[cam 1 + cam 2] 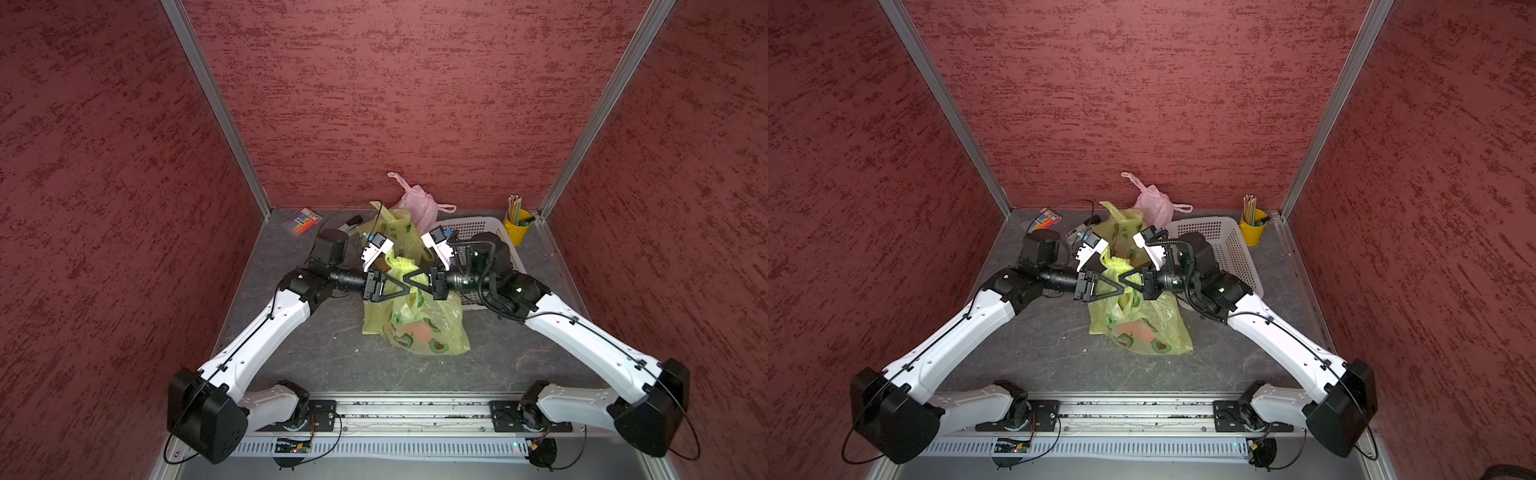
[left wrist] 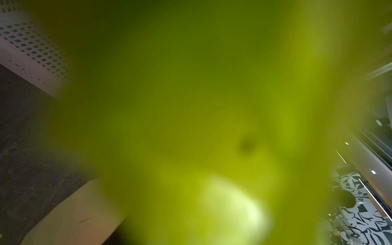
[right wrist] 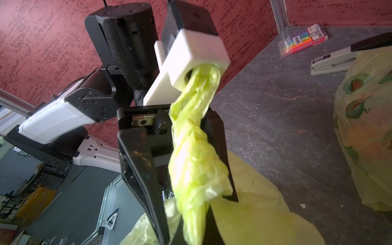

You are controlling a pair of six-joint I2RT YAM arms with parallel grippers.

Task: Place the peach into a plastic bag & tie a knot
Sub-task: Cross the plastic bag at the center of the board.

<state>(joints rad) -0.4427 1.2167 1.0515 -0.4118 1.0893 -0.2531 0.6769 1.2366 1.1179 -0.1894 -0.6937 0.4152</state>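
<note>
On the grey table (image 1: 332,361), lower centre, the peach (image 1: 420,331) lies in the plastic bag (image 1: 449,320). Your left claw (image 3: 197,216) gapes around the twisted handle (image 3: 191,152) while your right claw (image 1: 409,277) pinches it. Clamp firmly before pulling.

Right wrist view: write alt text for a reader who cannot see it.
A twisted yellow-green bag strand runs up between the open fingers of the left tool to its white camera mount. Behind, a printed yellow bag and stapler lie on the grey table.
</note>
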